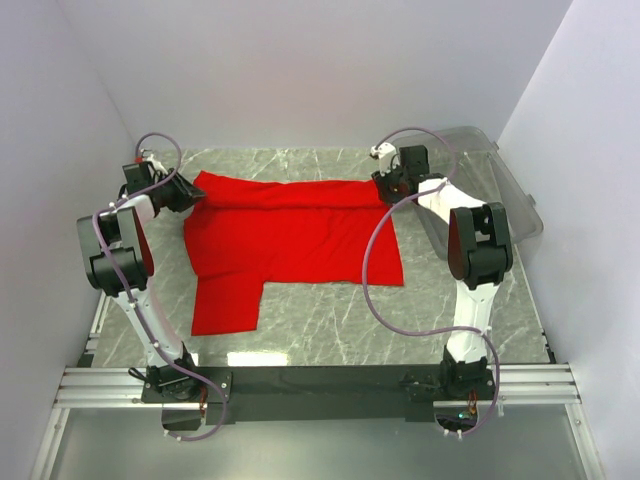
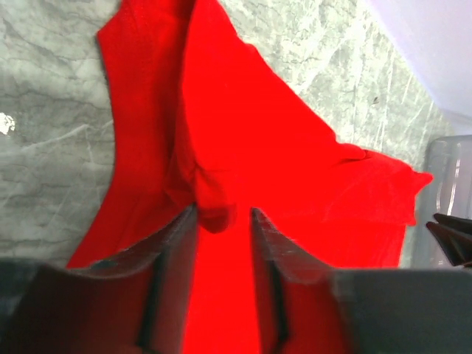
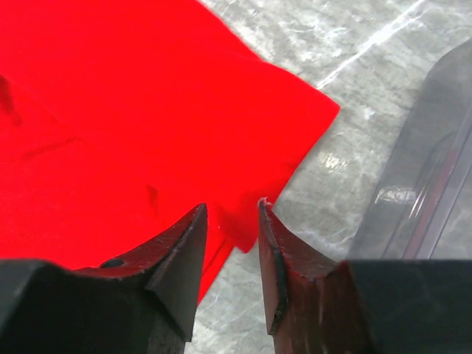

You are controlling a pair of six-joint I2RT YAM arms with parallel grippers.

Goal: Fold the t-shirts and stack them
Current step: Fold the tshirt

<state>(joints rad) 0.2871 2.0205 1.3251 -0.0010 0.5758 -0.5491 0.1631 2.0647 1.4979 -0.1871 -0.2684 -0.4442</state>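
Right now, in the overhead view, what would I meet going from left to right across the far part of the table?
Left hand → red t-shirt → right hand → clear plastic bin.

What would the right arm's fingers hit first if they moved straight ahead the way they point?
Probably the red t-shirt: its edge lies just ahead of the right arm's fingers, with the marble table under it. Depth is unclear.

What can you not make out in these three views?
Left wrist view: whether the t-shirt fold touches the left gripper's open jaws; too close to tell.
Right wrist view: clear bin, cut off by the right edge.
Top view: right gripper's fingertips, hidden under its wrist.
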